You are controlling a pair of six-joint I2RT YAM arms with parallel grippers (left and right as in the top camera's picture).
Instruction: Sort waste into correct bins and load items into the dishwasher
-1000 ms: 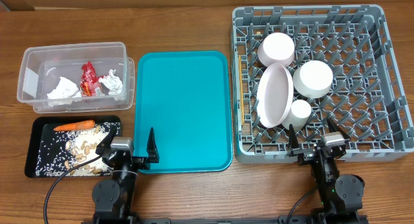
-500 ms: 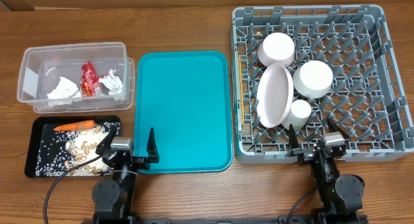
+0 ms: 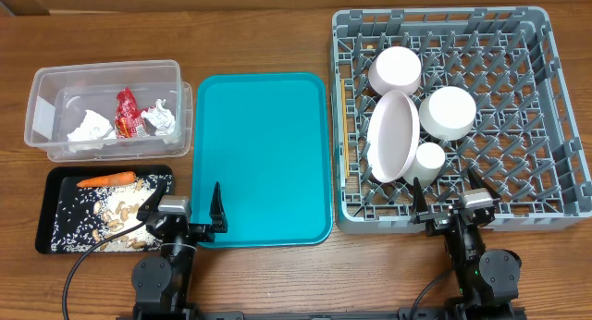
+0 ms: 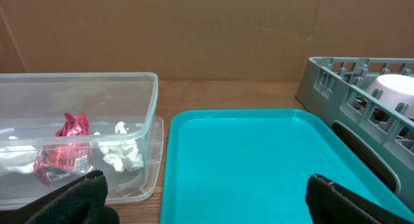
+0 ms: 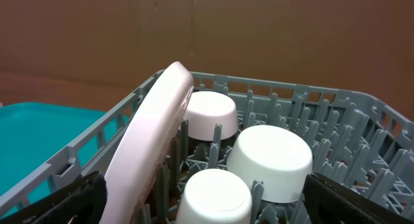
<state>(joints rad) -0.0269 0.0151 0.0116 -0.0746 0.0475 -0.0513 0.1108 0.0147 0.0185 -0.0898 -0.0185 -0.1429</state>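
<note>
Inside the dish rack (image 3: 548,126): pale plate (image 3: 392,137) stands on edge among the pegs, tilted; far white bowl (image 3: 396,71) just beyond its far end; near white bowl (image 3: 447,113) just to its right; both bowls seem mouth-down; small white cup (image 3: 429,158) sits just beside the plate's near end, in front of the near white bowl
Dish rack's place: right side of the wooden bench (image 3: 277,33)
Clear tub (image 3: 44,91): far left of the bench; holds two crumpled tissues (image 3: 90,127) with the red wrapper (image 3: 127,113) between them
Black tray (image 3: 54,229): just in front of the tub; carrot (image 3: 106,180) lies along its far edge; nut scraps (image 3: 120,212) and white specks toward its right half
Teal tray (image 3: 262,153): between the tub and the rack
Left claw (image 3: 183,207): spread wide, released, grasping nothing; it straddles the near corners of the black tray and teal tray
Right claw (image 3: 447,202): spread wide, released, grasping nothing; at the rack's near edge; whether it touches the rim, cannot tell
</note>
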